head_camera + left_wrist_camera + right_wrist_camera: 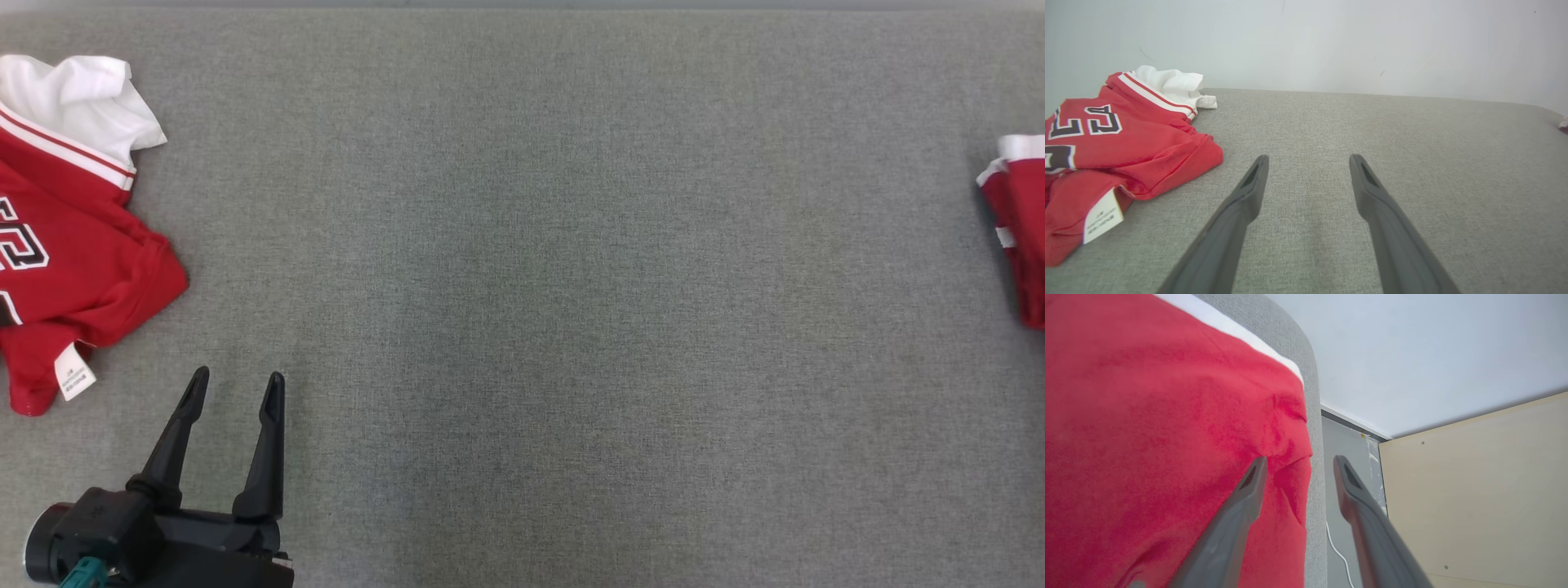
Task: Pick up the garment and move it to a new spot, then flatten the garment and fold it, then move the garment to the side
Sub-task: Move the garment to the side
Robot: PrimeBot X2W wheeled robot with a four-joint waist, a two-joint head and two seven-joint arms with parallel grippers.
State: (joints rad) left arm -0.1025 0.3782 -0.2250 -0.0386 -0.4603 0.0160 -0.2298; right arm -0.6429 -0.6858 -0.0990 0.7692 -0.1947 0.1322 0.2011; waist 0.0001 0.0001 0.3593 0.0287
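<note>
Closest to me, my left tool (237, 377) hovered released above the near left part of the desk (522, 286), fingers spread with nothing between them. The grey fabric desk was the largest thing in sight. A crumpled red jersey (82, 253) with white trim lay toward its left side, white label (74, 371) showing. The red garment (1022, 237) sat bundled at the right edge. There my right tool (1300, 459) was released, one finger over the cloth, one past the desk's edge.
</note>
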